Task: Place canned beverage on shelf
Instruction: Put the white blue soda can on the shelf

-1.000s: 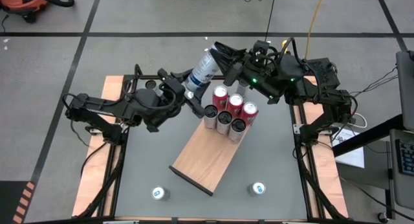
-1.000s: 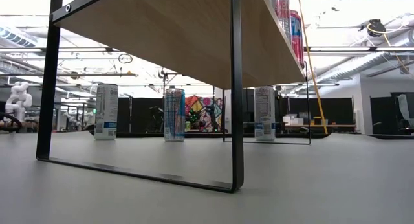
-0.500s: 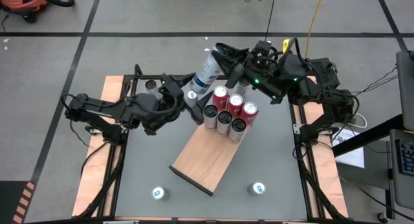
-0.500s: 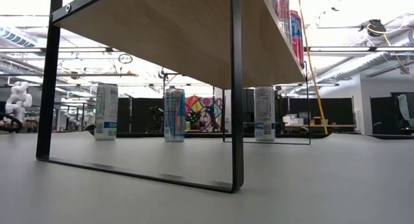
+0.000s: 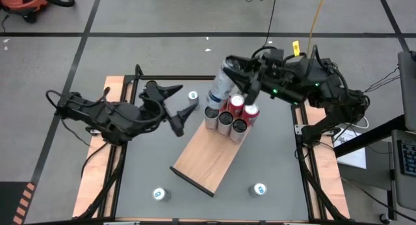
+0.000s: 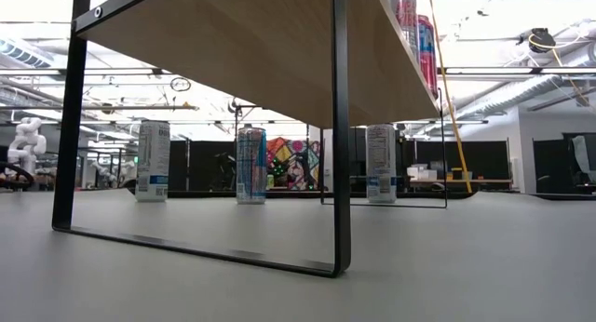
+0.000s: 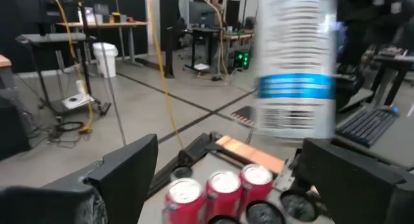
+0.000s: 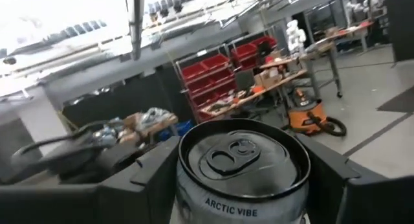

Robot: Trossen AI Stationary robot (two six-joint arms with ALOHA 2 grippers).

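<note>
Right gripper (image 5: 235,74) clamped white Arctic Vibe can (image 5: 220,88) above shelf (image 5: 207,161)'s red cans (image 5: 242,108), for placing; left gripper (image 5: 177,105) gaped empty beside.

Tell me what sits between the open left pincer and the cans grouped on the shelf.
In the high view, a lone can on the grey tabletop separates the left pincer from the cans on the shelf. That can stands right by the pincer's open tips.
</note>
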